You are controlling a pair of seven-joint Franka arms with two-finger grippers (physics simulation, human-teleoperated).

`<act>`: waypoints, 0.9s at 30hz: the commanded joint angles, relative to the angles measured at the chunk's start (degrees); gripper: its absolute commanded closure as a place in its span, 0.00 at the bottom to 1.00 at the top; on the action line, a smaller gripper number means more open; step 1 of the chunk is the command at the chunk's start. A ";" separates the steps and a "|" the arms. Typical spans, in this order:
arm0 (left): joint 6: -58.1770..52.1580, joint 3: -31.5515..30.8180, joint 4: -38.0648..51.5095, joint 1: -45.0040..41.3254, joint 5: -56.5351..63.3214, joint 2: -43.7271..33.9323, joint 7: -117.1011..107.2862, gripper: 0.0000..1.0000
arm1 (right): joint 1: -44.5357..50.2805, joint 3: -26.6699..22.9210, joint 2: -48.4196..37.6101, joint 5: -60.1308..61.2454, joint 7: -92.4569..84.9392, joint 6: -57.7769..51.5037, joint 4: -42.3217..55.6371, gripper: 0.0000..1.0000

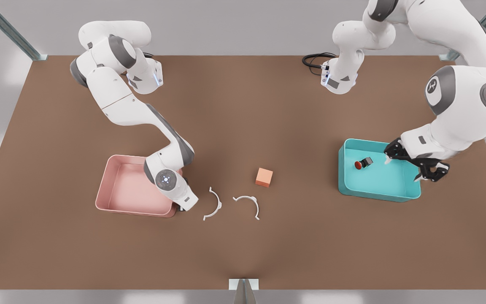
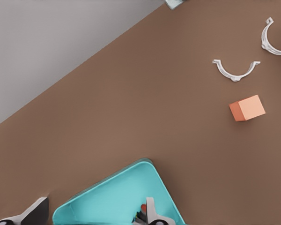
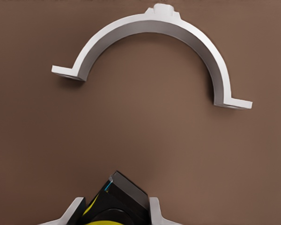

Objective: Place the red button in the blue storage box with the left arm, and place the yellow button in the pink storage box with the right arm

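- The left tool (image 1: 411, 166) hangs over the blue storage box (image 1: 395, 194) at the front view's right, its fingers (image 2: 151, 208) spread wide and holding nothing.
- The red button (image 1: 359, 164) lies on its side inside that box; in the left wrist view it is mostly hidden behind a fingertip.
- The right tool (image 3: 113, 213) sits low at the pink storage box's (image 1: 112, 192) corner, near a white half-ring clamp (image 3: 152, 51) on the table (image 1: 243, 245); in the front view the wrist hides it.
- Its fingers close on the yellow button (image 3: 113, 204), cut off at the frame's edge; the yellow cap seems to peek beside the black base.
- An orange cube (image 1: 264, 177) and a second clamp (image 1: 248, 205) lie between the boxes.
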 commanded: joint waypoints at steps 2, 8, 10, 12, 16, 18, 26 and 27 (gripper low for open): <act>2.12 0.04 -3.51 -0.41 1.66 -3.64 -52.58 0.00 | 0.24 0.30 -0.16 -0.05 -0.78 0.90 0.13 0.45; 0.63 -0.13 -3.24 -0.84 1.57 -3.02 -52.14 0.00 | 0.68 2.24 -1.73 0.39 1.86 -0.06 3.38 0.45; 0.63 -0.13 -3.24 -0.76 1.48 -3.02 -52.22 0.00 | 0.60 2.32 -3.93 0.39 2.47 -1.38 3.47 0.45; 0.63 -0.22 -3.24 -0.76 1.39 -3.02 -52.14 0.00 | 0.42 2.24 -6.30 0.39 5.38 -3.84 3.38 0.45; 0.63 -0.22 -3.24 -1.63 1.39 -3.02 -52.23 0.00 | -2.48 2.24 -9.21 0.39 5.99 -7.97 2.77 0.45; 0.63 -0.22 -3.24 -1.72 1.39 -2.93 -52.23 0.00 | -3.97 2.24 -10.00 0.30 5.90 -9.20 2.15 0.45; 0.80 -0.66 -2.72 -1.72 1.66 -1.70 -52.23 0.00 | -10.04 2.24 -13.51 0.12 5.55 -9.38 -5.67 0.45; 0.80 -0.57 -2.72 -1.72 1.66 -1.79 -52.14 0.00 | -11.01 2.32 -14.04 0.12 5.55 -9.03 -7.16 0.45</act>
